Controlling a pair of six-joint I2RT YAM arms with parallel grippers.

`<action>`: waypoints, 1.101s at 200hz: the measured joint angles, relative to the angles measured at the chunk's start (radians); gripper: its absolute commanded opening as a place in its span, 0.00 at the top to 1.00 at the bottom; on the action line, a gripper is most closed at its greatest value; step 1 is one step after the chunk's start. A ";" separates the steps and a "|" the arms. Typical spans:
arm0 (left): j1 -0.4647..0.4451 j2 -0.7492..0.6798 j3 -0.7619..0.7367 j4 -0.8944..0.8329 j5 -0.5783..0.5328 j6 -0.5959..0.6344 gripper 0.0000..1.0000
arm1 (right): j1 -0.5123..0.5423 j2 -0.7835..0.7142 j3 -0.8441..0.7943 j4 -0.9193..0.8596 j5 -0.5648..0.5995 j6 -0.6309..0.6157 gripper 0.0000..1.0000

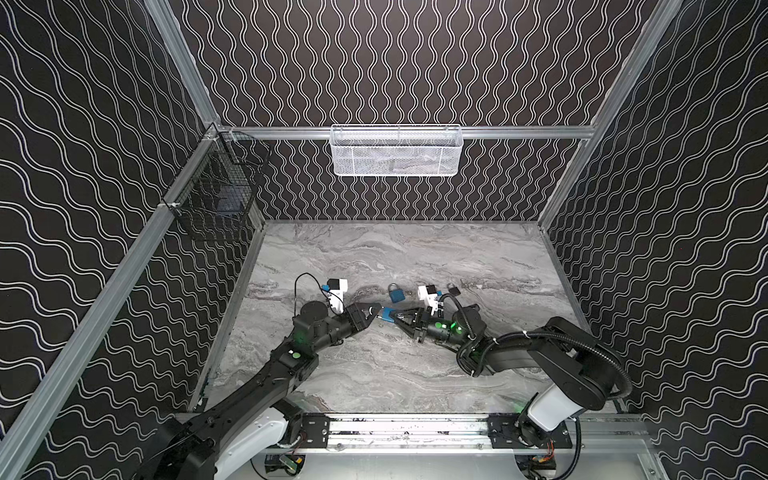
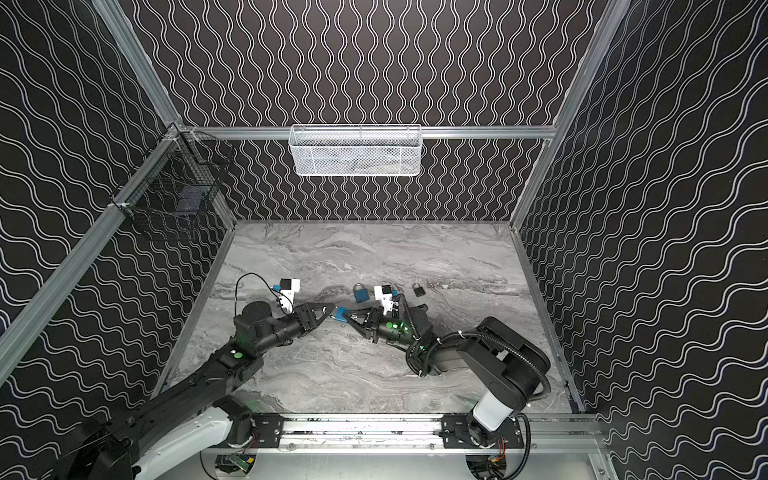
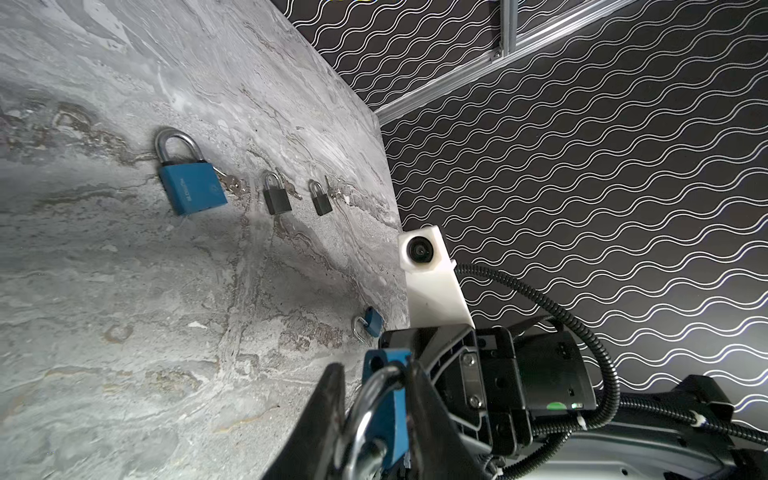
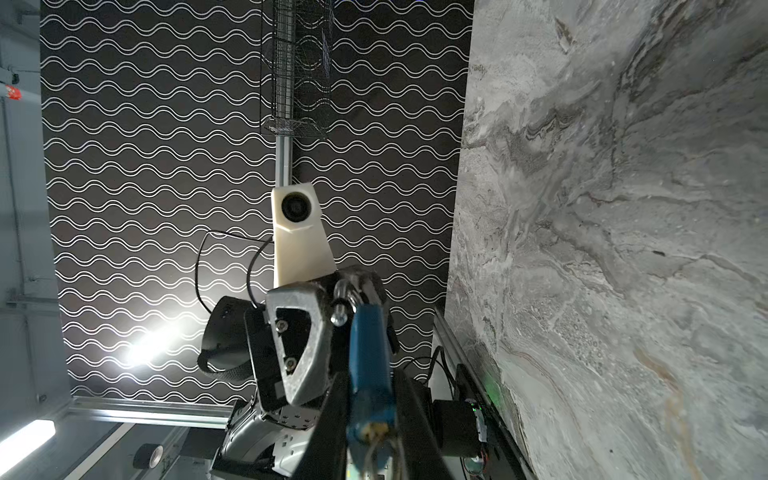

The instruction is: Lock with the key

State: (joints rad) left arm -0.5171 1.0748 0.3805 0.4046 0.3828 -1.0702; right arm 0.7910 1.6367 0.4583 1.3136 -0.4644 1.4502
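The blue padlock (image 1: 388,314) hangs aloft, tipped sideways; its silver shackle (image 3: 369,401) stands open.

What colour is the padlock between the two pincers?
The padlock is blue with a silver shackle, clearest in the left wrist view.

The bench (image 1: 415,257) is a smooth, grey-veined marble-look slab with a dull sheen, framed by brushed aluminium rails (image 1: 104,299) and matt black walls (image 1: 415,62) printed with thin white waves. The held padlock (image 4: 370,345) has a smooth satin-blue body and a bright polished steel shackle (image 3: 360,405), like the loose blue padlock (image 3: 192,189). The small black padlocks (image 3: 277,200) look matt. The white mesh basket (image 1: 396,151) is painted metal, and the black wire basket (image 1: 216,195) is thin wire.
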 measured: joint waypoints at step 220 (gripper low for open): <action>0.013 0.067 -0.003 0.122 0.021 -0.049 1.00 | -0.010 -0.032 0.030 -0.071 0.019 -0.093 1.00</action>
State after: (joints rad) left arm -0.5037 1.1416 0.3771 0.5266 0.4042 -1.1194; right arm 0.7807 1.6047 0.4885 1.2427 -0.4454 1.3567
